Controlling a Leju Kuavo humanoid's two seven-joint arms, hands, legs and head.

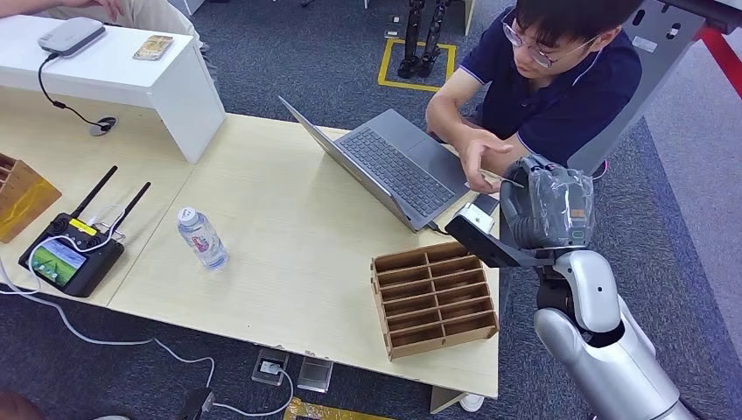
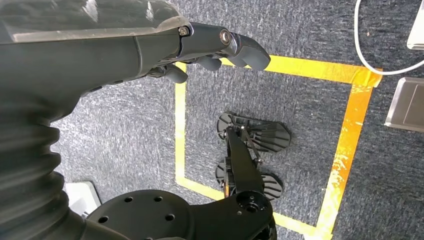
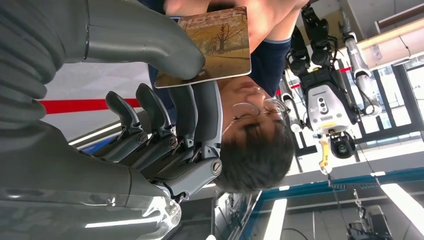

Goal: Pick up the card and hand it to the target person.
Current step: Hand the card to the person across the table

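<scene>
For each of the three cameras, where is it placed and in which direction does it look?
Head view: high on the body, looking down at the wooden table; the right hand shows.
Left wrist view: behind the left hand, looking down at carpet with yellow tape.
Right wrist view: behind the right hand, facing the person; the thumb pins the card.
Shared: head and right wrist views both show the person and the right hand.

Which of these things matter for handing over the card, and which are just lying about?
In the job: card, right hand pinching it, the person's hand reaching for it.

Lying about: laptop, bottle, wooden rack, remote controller.
</scene>
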